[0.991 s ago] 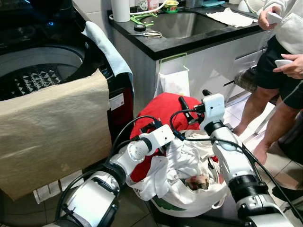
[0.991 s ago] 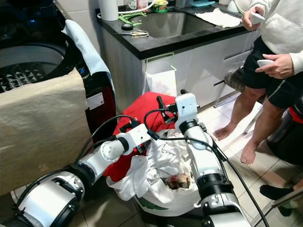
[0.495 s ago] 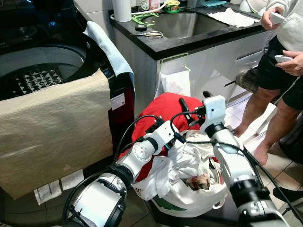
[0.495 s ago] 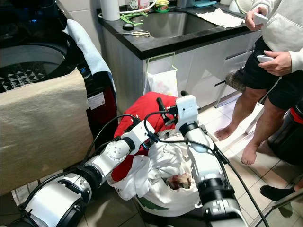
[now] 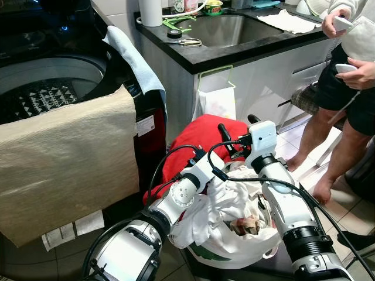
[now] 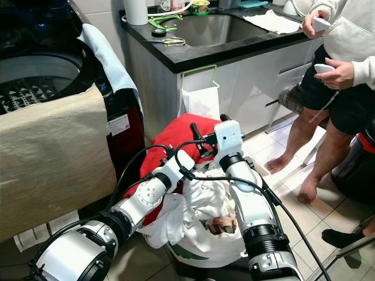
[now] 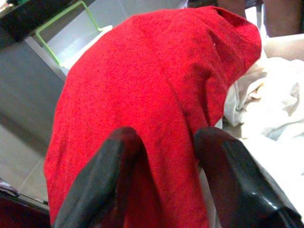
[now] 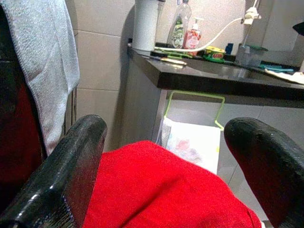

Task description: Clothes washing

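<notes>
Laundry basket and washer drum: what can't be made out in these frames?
- Laundry basket: its lower contents, buried under the white clothes and red garment.
- Washer drum: its near side, hidden by the beige cloth over the rim.
- Left gripper: whether its jaws pinch the red fabric between them.
- Person: cut off by the eye views' edge.

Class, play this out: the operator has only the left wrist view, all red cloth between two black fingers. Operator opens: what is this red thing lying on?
Observer: The red garment tops a white laundry bag full of whites.
Operator: Where's the right gripper?
Observer: The right gripper hovers open above the garment.
Operator: Anyone nearby?
Observer: A person stands by the sink counter.
</notes>
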You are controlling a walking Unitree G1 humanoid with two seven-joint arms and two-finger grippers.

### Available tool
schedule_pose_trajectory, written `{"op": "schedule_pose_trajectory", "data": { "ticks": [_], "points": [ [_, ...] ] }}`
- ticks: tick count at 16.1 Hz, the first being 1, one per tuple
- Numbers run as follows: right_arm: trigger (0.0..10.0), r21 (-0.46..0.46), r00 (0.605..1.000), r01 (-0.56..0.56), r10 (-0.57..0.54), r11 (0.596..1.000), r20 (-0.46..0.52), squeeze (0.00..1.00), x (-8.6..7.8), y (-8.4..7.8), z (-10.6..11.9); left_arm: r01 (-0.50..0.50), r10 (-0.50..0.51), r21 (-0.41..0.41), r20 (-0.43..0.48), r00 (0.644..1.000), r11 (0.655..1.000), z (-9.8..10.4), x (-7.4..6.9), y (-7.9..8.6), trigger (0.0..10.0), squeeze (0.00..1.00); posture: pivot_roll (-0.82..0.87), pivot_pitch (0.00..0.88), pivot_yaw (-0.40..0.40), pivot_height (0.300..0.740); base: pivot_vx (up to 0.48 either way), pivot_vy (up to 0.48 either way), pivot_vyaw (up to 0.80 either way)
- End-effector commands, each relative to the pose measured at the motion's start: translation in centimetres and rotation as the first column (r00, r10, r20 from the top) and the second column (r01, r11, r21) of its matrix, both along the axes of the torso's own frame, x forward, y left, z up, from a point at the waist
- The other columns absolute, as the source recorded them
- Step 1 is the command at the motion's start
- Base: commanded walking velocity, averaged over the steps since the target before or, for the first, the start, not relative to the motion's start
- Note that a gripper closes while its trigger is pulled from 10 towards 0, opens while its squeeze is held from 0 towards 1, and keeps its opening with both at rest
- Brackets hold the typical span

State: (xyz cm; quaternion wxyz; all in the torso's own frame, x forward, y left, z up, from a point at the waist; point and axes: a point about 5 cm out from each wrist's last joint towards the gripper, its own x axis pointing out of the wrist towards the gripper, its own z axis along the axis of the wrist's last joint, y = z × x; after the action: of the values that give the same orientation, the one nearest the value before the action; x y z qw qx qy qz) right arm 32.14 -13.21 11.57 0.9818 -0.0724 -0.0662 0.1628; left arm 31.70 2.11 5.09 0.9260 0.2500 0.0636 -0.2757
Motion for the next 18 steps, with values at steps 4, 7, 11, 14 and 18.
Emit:
{"op": "schedule_pose_trajectory", "data": {
  "ticks": [4,7,11,14,18],
  "points": [
    [10.0,-0.011,1.0,-0.002,0.002,1.0,-0.015,0.0,-0.3,-0.1,-0.1,0.026,-0.025,-0.025,0.04,0.999,0.999,-0.1,-1.2,-2.1,0.0,0.0,-0.12,0.0,-0.03,0.74,0.0,0.0,0.0],
    [10.0,-0.013,1.0,-0.003,0.002,1.0,-0.022,0.0,-0.6,-0.2,-0.3,0.073,-0.075,-0.045,-0.046,0.996,0.996,-1.1,-2.3,-2.9,0.0,0.0,-0.12,0.0,-0.03,0.74,0.0,0.0,0.0],
    [10.0,-0.014,1.0,-0.003,0.002,1.0,-0.029,0.0,-0.9,-0.3,-0.4,0.064,-0.078,-0.159,-0.081,0.994,0.985,-0.4,-2.1,-3.5,0.0,0.0,-0.13,0.0,-0.032,0.74,0.0,0.0,0.0],
    [10.0,-0.017,0.999,-0.002,0.001,1.0,-0.034,0.0,-1.1,-0.4,-0.6,-0.028,0.004,-0.209,-0.116,0.993,0.978,0.0,-1.4,-3.2,0.2,0.0,-0.14,0.0,-0.027,0.74,0.0,0.0,0.0],
    [10.0,-0.016,0.999,-0.001,0.001,1.0,-0.041,0.0,-1.3,-0.4,-0.8,-0.049,0.067,-0.437,0.026,0.997,0.898,5.0,1.5,-2.5,10.0,1.0,-0.12,0.0,-0.024,0.74,0.0,0.0,0.0]
  ]
}}
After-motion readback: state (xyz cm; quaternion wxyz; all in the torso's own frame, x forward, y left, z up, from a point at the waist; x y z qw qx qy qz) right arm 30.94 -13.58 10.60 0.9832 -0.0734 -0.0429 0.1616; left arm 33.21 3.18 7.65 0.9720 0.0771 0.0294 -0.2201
